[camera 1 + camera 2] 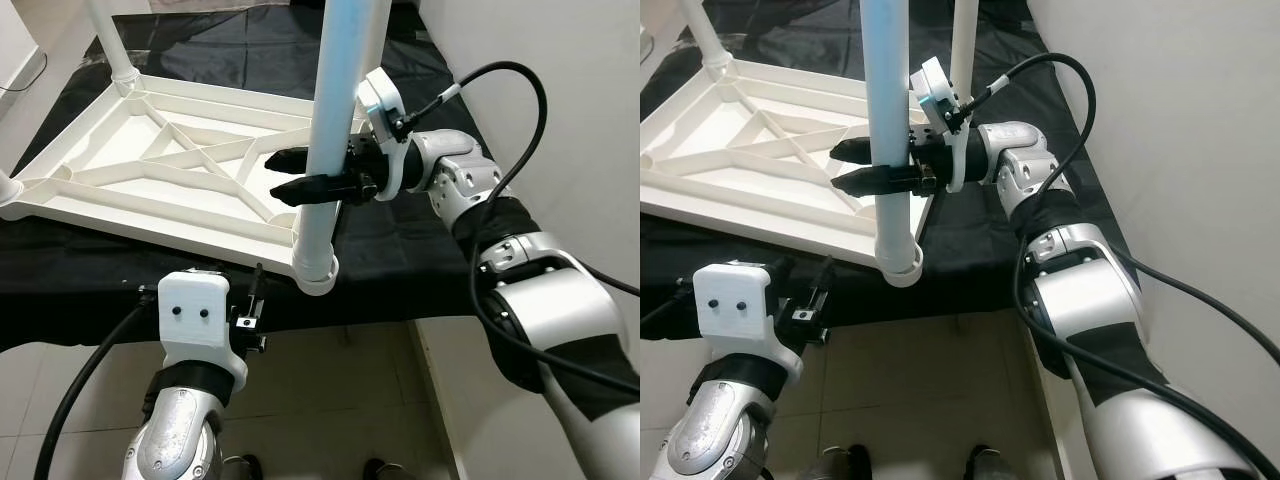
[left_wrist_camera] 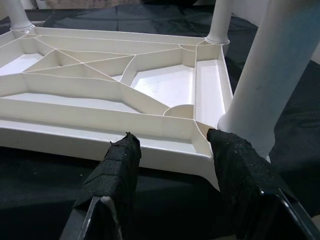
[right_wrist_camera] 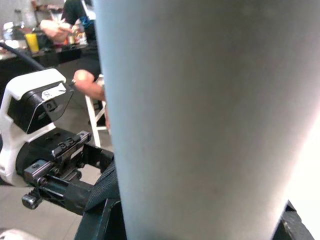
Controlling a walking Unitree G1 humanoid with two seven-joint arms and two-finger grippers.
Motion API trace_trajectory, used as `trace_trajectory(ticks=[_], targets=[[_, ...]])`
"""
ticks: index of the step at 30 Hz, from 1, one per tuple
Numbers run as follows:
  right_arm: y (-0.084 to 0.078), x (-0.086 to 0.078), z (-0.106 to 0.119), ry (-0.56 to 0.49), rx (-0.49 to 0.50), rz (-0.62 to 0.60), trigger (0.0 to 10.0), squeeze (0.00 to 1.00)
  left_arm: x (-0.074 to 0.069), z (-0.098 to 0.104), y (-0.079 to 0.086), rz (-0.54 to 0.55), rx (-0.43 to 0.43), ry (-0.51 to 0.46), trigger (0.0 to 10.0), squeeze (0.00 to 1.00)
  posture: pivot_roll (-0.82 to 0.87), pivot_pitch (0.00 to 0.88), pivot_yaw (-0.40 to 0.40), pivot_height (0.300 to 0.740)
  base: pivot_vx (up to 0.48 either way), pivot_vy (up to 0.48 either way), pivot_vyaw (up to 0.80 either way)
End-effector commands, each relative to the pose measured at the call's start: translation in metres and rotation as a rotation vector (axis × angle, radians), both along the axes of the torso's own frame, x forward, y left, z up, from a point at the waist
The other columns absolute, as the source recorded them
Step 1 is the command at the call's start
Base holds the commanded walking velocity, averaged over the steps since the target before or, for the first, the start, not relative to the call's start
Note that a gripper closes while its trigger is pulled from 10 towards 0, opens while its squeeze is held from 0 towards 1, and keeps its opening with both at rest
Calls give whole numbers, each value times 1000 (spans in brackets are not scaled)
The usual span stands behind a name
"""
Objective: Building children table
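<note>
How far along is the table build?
Done: legs stand in the far corners of the upturned white tabletop. In hand: the right gripper is clamped around the near-corner leg in its socket. The left gripper hovers open at the tabletop's near edge. Left: the fourth corner cannot be judged.

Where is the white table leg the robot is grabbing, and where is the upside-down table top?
table leg [image 1: 322, 190], left eye view, middle of the tube.
table top [image 1: 110, 150], left eye view, a ribbed underside panel.
right gripper [image 1: 290, 175], left eye view, between its fingertips.

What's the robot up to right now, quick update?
Right gripper shut on table leg at upturned tabletop corner. Left gripper open, near edge. Nothing blocking.
</note>
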State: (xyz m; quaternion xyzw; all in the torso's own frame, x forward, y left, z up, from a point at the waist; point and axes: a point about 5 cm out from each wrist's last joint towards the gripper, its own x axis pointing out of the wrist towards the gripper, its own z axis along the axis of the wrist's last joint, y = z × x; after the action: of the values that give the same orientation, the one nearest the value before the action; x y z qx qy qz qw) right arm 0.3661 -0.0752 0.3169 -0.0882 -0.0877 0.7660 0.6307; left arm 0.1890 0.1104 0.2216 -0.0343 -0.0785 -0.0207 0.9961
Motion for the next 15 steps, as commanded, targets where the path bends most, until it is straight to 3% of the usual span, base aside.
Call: trace_trajectory(ticks=[1, 15], targets=[[0, 0, -9, 20, -26, 9, 10000, 0, -3, 0, 1, 10, -6, 5, 10000, 0, 68, 284, -14, 740, 0, 0, 0], [-4, -5, -20, 40, -72, 41, 10000, 0, -3, -1, 3, 18, 5, 9, 10000, 0, 76, 280, -13, 740, 0, 0, 0]])
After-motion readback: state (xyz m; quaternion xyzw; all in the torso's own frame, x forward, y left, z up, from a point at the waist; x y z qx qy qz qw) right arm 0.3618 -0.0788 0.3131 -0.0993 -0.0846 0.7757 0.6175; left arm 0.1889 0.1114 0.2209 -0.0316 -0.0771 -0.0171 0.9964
